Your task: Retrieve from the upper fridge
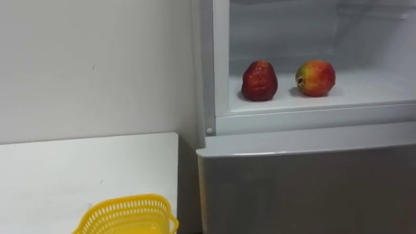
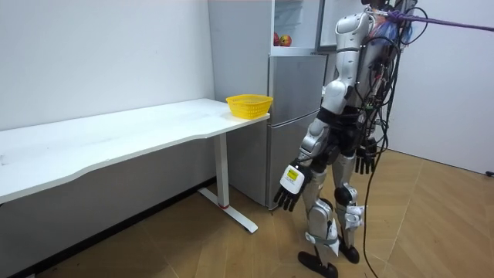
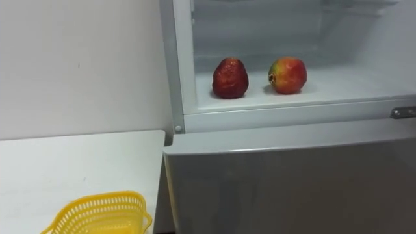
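Left hand (image 2: 290,184), right hand (image 2: 366,161) hang relaxed, empty; dark red fruit (image 1: 259,80), red-yellow fruit (image 1: 316,78) on fridge shelf (image 1: 367,89).

The fridge (image 1: 305,188) stands against the wall (image 1: 91,65), with the table (image 1: 78,169) just beside it on the left, also running along that wall. The upper compartment (image 1: 364,88) is open above the shut lower door. Two fruits sit side by side on its floor, apart from each other: the left fruit (image 1: 259,81) near the compartment's left wall, the right fruit (image 1: 316,78) toward the middle. The basket (image 1: 123,207) rests on the table's end nearest the fridge, at the front edge. In the room view the robot stands facing the fridge.
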Robot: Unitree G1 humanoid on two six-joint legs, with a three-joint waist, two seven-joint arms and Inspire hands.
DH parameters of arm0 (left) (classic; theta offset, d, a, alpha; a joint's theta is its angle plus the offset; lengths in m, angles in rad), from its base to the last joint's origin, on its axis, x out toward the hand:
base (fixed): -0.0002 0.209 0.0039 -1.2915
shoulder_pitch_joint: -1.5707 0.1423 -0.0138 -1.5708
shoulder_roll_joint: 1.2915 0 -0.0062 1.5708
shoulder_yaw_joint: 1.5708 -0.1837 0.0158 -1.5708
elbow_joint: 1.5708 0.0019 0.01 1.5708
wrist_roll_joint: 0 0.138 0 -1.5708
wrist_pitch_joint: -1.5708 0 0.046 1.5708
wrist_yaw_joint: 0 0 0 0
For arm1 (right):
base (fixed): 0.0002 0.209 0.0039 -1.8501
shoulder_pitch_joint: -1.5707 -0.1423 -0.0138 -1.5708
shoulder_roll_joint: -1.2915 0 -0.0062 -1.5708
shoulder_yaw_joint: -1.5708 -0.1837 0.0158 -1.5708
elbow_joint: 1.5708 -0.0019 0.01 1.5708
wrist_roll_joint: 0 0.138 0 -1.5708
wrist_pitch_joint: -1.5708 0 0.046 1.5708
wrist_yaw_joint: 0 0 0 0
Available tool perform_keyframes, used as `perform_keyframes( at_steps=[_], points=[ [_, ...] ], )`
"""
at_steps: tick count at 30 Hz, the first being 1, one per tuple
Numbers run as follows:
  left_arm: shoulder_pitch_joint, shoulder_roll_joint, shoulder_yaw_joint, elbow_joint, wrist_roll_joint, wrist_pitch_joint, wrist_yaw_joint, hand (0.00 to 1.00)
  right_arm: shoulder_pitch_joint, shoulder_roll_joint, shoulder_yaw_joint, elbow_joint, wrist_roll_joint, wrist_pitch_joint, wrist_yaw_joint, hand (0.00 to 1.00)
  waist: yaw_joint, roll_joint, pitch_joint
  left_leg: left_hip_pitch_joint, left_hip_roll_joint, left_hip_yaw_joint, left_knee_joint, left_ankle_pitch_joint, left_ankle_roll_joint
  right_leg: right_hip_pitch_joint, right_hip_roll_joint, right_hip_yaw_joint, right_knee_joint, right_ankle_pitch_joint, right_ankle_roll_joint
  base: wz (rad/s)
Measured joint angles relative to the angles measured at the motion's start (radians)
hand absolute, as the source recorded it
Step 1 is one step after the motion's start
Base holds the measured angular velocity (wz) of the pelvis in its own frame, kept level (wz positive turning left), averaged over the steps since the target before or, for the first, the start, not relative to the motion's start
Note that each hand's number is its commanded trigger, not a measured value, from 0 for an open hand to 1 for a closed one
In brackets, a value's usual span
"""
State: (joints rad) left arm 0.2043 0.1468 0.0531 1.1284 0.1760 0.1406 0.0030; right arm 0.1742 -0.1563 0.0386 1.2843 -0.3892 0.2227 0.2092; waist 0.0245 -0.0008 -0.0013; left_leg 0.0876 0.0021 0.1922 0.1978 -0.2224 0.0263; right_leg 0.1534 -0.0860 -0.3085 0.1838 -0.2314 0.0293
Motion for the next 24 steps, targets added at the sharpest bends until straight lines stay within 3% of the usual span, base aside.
perform_keyframes(
  at_steps=[4,16,21,24],
  points=[
    [0.0,-0.009,-0.037,0.001,0.066,0.038,-0.043,0.0,-0.016,0.005,0.017,0.004,0.002,0.019,0.006,0.0,-0.005,-0.003,0.0021,0.005,0.001,-0.001,-0.001,-0.001,-0.002,0.003,0.001,0.003,0.001,0.0,0.0,0.0],
    [0.006,-0.013,-0.064,0.001,0.103,0.057,-0.095,0.0,-0.031,0.015,0.009,-0.005,0.104,0.014,-0.096,0.0,-0.022,-0.016,0.0043,0.004,0.001,0.0,0.008,-0.003,0.001,0.002,0.001,0.021,0.002,-0.001,0.0,-0.01],
    [-0.006,-0.014,-0.065,-0.001,0.144,0.057,-0.094,0.0,-0.04,0.014,-0.043,-0.012,0.176,-0.024,-0.185,0.0,-0.027,-0.015,0.0038,0.003,0.001,0.0,0.008,-0.003,0.001,0.001,0.003,0.024,0.001,-0.001,0.0,0.0],
    [-0.005,-0.013,-0.061,-0.001,0.163,0.056,-0.095,0.0,-0.061,0.014,-0.125,-0.016,0.236,-0.056,-0.245,0.0,-0.047,-0.012,0.0035,0.003,0.001,0.0,0.009,-0.002,0.001,0.002,0.004,0.025,0.003,0.0,0.0,-0.02]
  ],
)
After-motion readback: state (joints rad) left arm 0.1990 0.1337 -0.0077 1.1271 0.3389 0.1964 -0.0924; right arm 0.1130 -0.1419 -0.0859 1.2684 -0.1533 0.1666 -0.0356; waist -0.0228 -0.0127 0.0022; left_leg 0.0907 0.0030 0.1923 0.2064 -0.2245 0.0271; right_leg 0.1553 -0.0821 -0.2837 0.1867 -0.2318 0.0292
